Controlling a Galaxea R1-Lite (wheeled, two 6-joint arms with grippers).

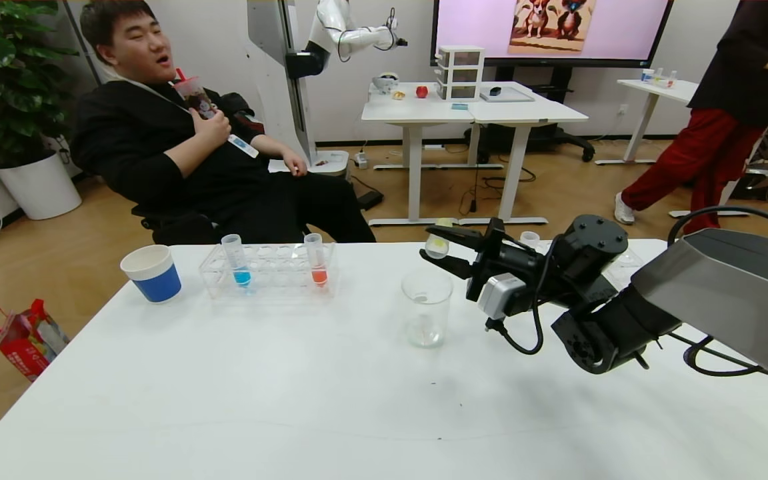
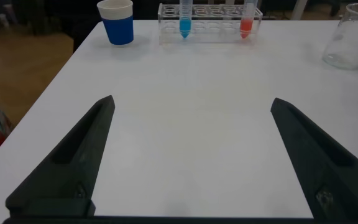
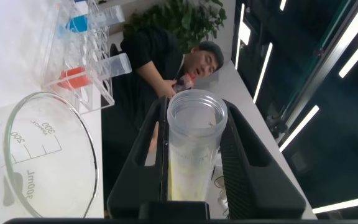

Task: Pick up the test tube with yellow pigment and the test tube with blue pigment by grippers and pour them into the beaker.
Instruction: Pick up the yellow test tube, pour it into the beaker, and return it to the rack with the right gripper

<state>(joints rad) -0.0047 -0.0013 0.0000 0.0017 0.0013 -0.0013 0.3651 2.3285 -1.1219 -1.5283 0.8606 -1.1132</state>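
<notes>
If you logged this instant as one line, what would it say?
right gripper: shut on yellow tube, tilted above beaker | left gripper: open, idle over table | blue tube: in rack

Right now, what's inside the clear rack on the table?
The rack holds two upright tubes: the test tube with blue pigment and one with orange-red liquid. Other slots look empty.

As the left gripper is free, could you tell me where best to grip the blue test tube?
Grip the blue test tube on its clear upper part above the rack, coming from above, since it stands upright with only its top exposed.
</notes>
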